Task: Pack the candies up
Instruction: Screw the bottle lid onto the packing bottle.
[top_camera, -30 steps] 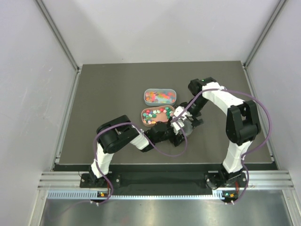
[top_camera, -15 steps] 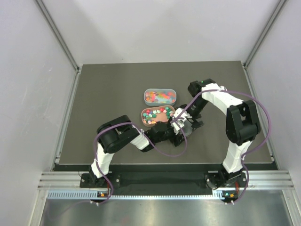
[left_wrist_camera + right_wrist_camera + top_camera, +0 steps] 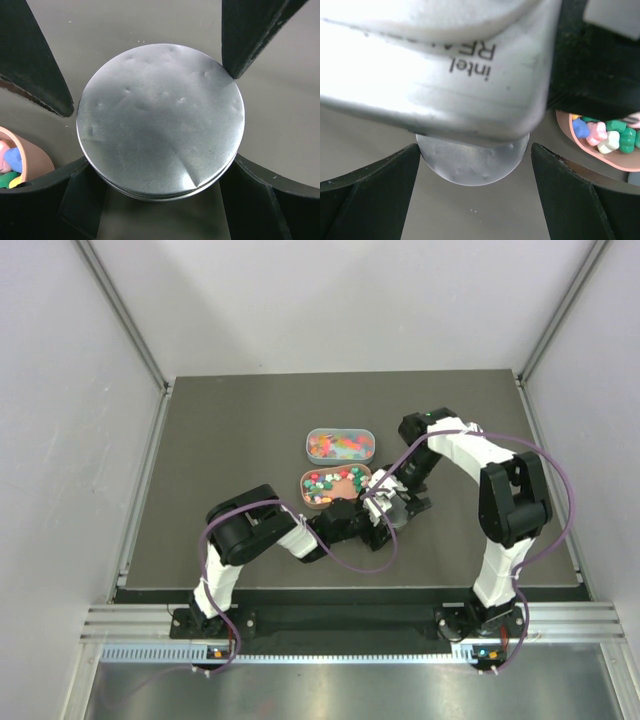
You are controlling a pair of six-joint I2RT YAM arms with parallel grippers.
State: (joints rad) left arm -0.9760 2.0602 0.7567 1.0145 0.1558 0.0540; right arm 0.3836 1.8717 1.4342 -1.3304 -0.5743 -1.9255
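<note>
Straddling the jar (image 3: 160, 125) from both sides, the two grippers meet just right of the candies (image 3: 333, 483). The candies sit heaped in a brown tray (image 3: 305, 480) at mid-table (image 3: 220, 440), with more in a clear box (image 3: 340, 445) just behind it. The left gripper (image 3: 150, 90) has a finger pressed to each side of the jar below the lid, which looks like a firm hold. The right gripper (image 3: 475, 150) hangs over the same spot, jaws spread wide either side of the lid (image 3: 470, 167), no contact that I can make out, its view half blocked by the left wrist camera (image 3: 435, 65). The lid is on, so nothing can go in yet. The lid is thin, dented metal, likely slick and light; take it by the rim, across its width, not the face. The candies are tiny, probably hard and near weightless, prone to roll and skitter. Pinching one from the heap means closing nearly fully on it from above. Tipping the tray by its rim may serve better, though spills are likely.
</note>
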